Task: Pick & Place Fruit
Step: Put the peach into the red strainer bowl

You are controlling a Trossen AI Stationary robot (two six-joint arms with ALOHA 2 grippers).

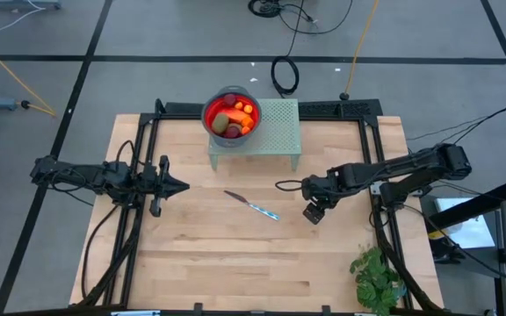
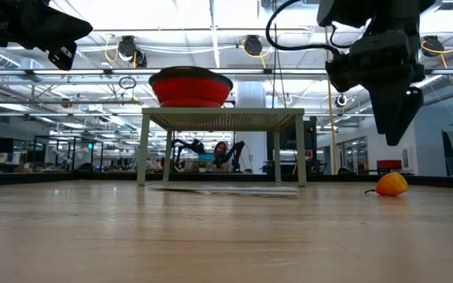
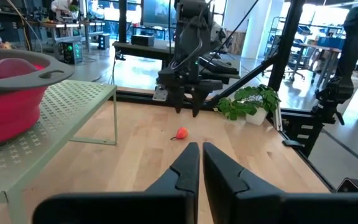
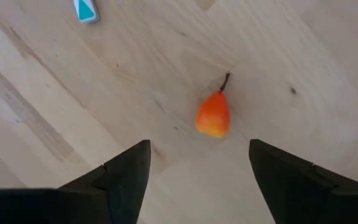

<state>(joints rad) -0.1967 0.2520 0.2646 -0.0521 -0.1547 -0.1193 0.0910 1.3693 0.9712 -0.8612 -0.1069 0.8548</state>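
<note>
The toy pear (image 4: 213, 116) is orange-red fading to yellow-orange at its base, with a thin brown stem. The colander (image 1: 230, 114) is bright red inside with a grey rim, and holds orange, red and olive-brown fruit (image 1: 235, 119). The stand (image 1: 279, 125) beneath it is pale sage green, perforated with a fine grid of holes. The tabletop (image 1: 235, 254) is light, streaked wood. The knife (image 1: 253, 206) is silver with a light blue handle. The plant (image 1: 378, 279) is leafy green
</note>
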